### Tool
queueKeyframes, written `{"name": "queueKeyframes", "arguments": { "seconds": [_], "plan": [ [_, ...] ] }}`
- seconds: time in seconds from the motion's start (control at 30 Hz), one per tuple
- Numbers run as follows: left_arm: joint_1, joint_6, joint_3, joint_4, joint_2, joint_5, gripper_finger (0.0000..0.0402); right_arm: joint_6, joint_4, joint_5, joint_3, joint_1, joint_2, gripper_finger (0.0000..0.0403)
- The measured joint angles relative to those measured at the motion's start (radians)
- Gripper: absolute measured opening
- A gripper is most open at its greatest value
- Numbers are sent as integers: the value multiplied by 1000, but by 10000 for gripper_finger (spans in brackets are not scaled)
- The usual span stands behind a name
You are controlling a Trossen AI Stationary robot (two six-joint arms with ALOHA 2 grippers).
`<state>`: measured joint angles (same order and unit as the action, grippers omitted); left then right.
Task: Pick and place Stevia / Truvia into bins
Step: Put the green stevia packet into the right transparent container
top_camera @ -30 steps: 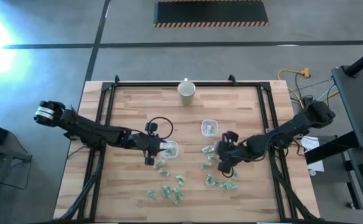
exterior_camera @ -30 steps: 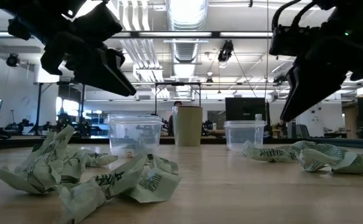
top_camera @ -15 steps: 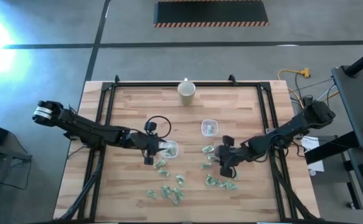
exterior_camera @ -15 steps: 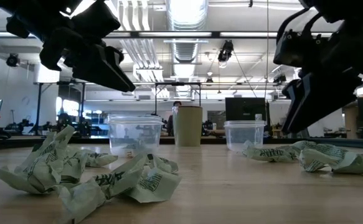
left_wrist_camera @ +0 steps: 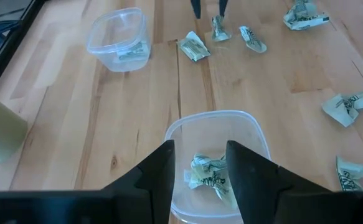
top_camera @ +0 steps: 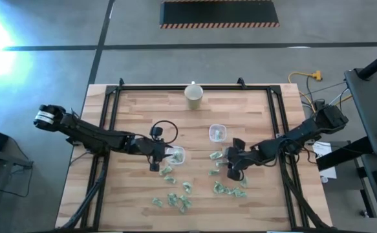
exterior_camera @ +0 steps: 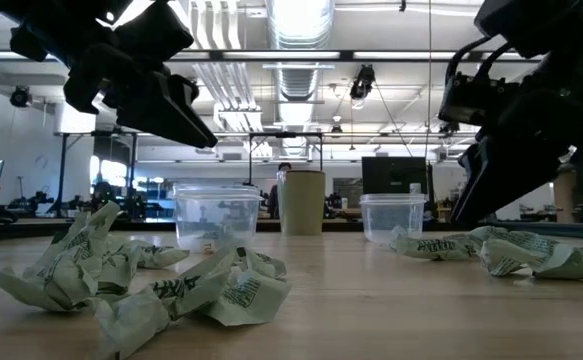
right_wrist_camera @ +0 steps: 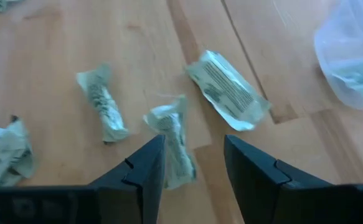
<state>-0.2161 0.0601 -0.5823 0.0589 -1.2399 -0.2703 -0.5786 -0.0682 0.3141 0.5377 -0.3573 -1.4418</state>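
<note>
Crumpled pale green and white Stevia packets lie scattered over the near half of the wooden table. One clear bin sits mid-table with a packet inside. The second bin stands farther back and also holds a packet. My left gripper hovers open just above the nearer bin's rim. My right gripper is open and low over a crumpled packet, with a flatter packet just beyond it. In the low view my right gripper hangs above the packets without touching them.
A cream round cup stands near the far edge of the table. More packets lie near my right gripper, and others lie in front of the nearer bin. A black cable loop arches up from my left arm. Bare wood shows along the table's left side.
My right gripper has come down toward the packets on the table. It stays open. My left gripper has kept still over the bin.
</note>
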Motion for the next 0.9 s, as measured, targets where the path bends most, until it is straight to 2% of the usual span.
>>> {"name": "queueKeyframes", "arguments": {
  "seconds": [0.3, 0.67, 0.9],
  "plan": [
    [0, 0, 0, 0, 0, 0, 128, 2, 79, -12, -33, 0, -6, 144],
    [0, 0, 2, 1, -1, 0, 128, -3, 111, -12, -6, 0, -142, 143],
    [0, 0, 2, 2, -1, 0, 128, 2, 101, -11, -2, 1, -129, 107]
  ]
}}
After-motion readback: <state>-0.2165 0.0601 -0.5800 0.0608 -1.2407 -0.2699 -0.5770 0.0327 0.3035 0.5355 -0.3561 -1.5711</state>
